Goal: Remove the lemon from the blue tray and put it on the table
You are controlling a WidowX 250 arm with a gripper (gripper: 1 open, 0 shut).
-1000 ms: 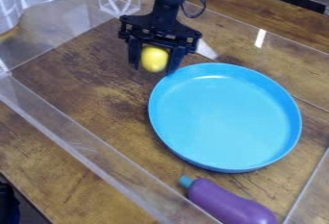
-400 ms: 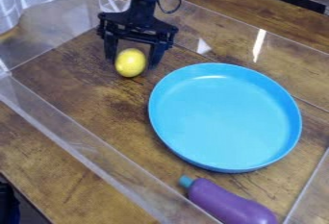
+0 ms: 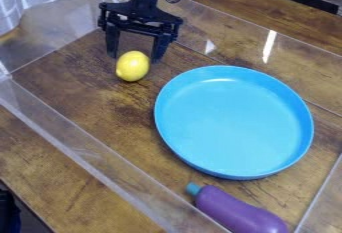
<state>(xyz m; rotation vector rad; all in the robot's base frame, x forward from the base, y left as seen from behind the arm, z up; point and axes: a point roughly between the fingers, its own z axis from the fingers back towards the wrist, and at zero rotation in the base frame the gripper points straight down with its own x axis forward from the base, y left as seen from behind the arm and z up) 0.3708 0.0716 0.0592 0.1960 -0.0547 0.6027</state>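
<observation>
The lemon (image 3: pixel 131 67) lies on the dark wooden table (image 3: pixel 80 102), a little left of the blue tray (image 3: pixel 234 120), apart from its rim. My gripper (image 3: pixel 138 47) hovers just above and behind the lemon, its two black fingers spread wide and open, one on each side, with nothing between them. The tray holds nothing.
A purple eggplant (image 3: pixel 238 213) with a blue-green cap lies near the front edge, below the tray. Low clear plastic walls (image 3: pixel 54 127) run along the left and front sides of the table.
The gripper carried the lemon left, away from the tray's rim, then opened and rose slightly. The lemon now rests on the table, free of the fingers.
</observation>
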